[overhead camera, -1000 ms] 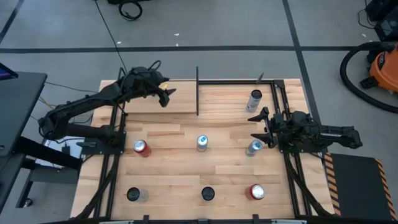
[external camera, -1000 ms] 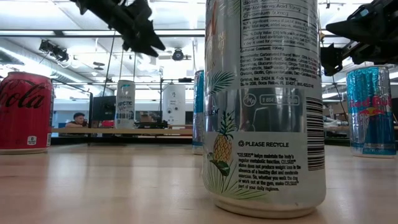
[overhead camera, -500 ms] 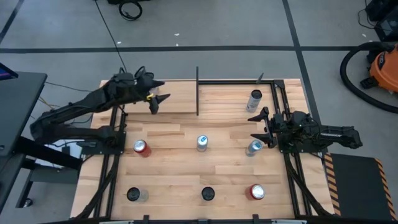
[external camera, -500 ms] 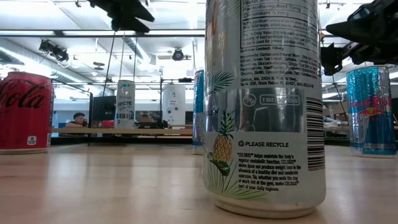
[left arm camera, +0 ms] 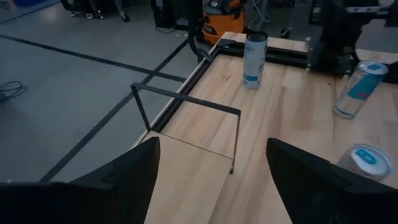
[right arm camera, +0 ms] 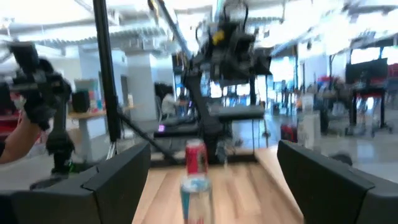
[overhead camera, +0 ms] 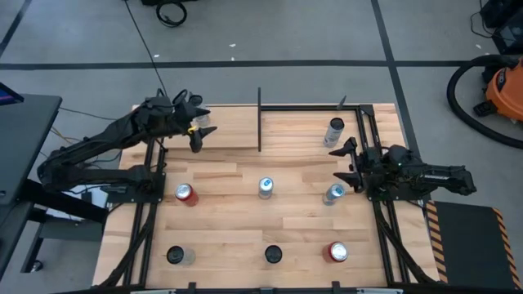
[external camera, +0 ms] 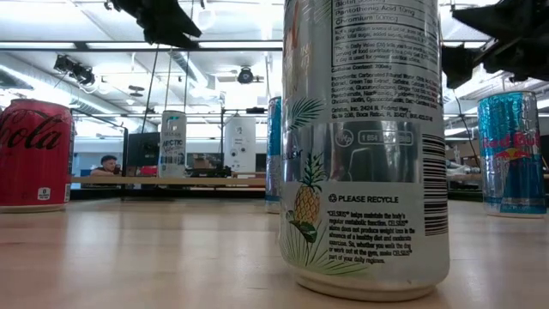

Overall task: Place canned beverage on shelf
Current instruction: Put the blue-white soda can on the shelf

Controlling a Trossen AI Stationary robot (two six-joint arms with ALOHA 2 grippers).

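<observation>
Several beverage cans stand upright on the butcher-block table. Among them are a blue-and-white can at the centre, a red can to its left and a silver can at the far right. The shelf, a pale board with thin black uprights, sits at the table's far left. My left gripper hangs open above the shelf's left part, holding nothing. My right gripper waits open at the table's right edge, just beyond a Red Bull can.
Near the table's front edge stand a dark-topped can, a tall pineapple-print can and another red can. Black frame rails run along the table's sides. An orange vacuum stands on the floor at the far right.
My left gripper has drawn back over the shelf toward the table's left edge and risen a little, still open with nothing between its fingers. My right gripper has tipped slightly upward in place. No can has moved.
</observation>
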